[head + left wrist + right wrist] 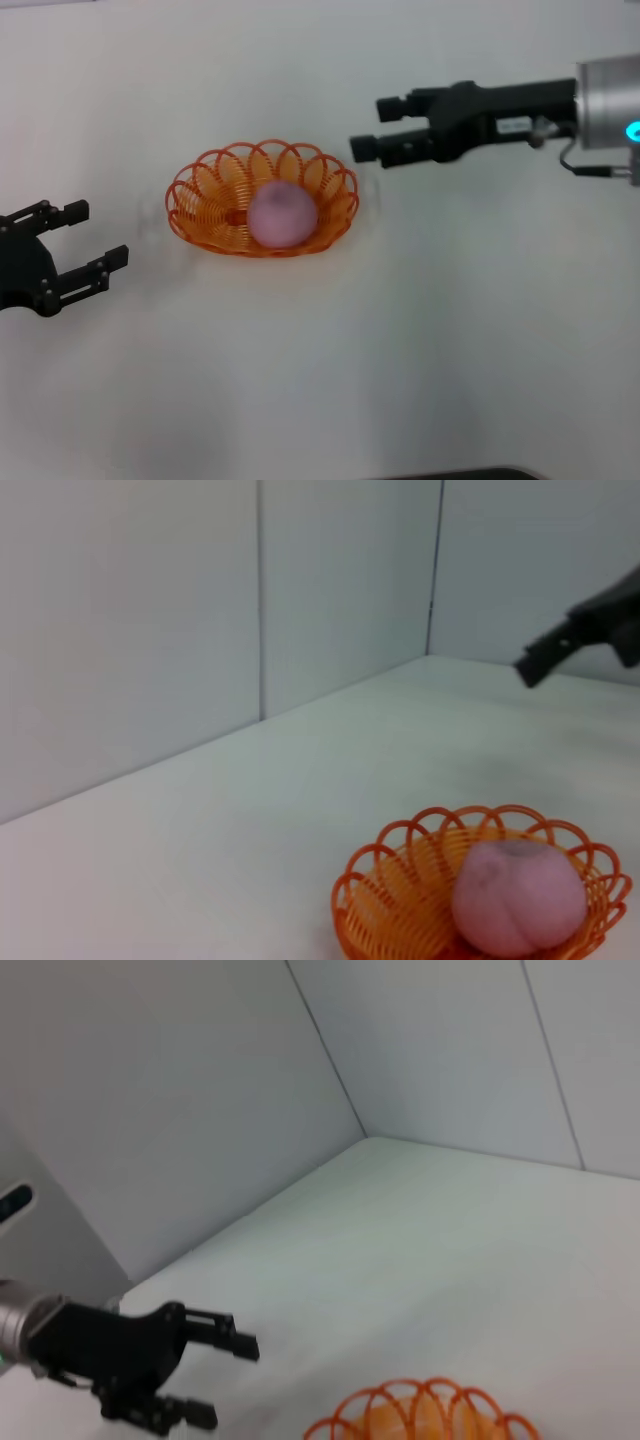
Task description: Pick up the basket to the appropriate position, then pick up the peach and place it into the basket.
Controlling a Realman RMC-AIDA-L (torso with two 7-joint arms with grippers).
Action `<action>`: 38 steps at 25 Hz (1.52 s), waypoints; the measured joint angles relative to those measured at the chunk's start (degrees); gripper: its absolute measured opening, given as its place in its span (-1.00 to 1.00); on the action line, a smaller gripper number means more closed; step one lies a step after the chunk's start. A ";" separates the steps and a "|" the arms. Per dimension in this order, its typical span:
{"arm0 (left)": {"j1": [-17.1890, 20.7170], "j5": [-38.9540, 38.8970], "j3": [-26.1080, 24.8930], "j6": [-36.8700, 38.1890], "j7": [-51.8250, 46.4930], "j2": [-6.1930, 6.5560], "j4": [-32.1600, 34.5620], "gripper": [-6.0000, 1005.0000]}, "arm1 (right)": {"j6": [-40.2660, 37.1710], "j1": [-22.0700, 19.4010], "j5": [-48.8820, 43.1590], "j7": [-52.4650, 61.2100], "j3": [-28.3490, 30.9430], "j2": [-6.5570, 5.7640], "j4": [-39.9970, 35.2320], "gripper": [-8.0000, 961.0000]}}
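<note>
Now peach (282, 214) inside basket (200, 190), both grippers empty, jaws apart: left (88, 240), right (378, 126).

Left tool (228, 1380) beside basket (425, 1415)

Orange wire basket (263, 198) upright on table w/ pink fuzzy peach (282, 213) inside, right of centre.

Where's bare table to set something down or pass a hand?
Wide bare table on the near side of the basket holding the peach, and between basket and left gripper. Tightest: basket's far-right rim, by the right gripper.
</note>
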 joint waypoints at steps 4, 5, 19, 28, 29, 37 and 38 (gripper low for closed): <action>-0.06 -0.13 -0.92 0.28 -0.53 0.00 -1.60 0.44 | -2.06 -3.12 0.03 -6.54 1.10 0.06 1.65 0.92; -0.14 -0.17 -1.02 0.29 -0.55 0.00 -2.02 0.44 | -2.53 -3.81 0.04 -8.19 1.17 0.07 2.10 0.92; 0.21 -0.39 -0.69 2.87 -0.24 -0.02 -2.92 0.44 | -7.88 -14.78 -0.37 -29.61 5.53 0.02 4.49 0.92; 0.35 4.13 -0.91 3.16 -0.19 0.00 -2.91 0.44 | -10.18 -17.88 -4.76 -33.71 12.39 -0.34 4.60 0.91; 0.46 4.13 -0.96 3.20 -0.19 0.00 -2.87 0.44 | -10.67 -18.05 -5.68 -34.53 13.65 -0.26 4.61 0.91; 0.61 4.26 -1.07 3.28 -0.17 -0.07 -2.94 0.44 | -11.33 -18.89 -6.46 -43.41 21.45 -0.29 9.11 0.91; 0.60 4.25 -1.08 3.28 -0.17 -0.09 -2.94 0.44 | -11.22 -18.80 -6.47 -43.97 21.66 -0.31 9.50 0.91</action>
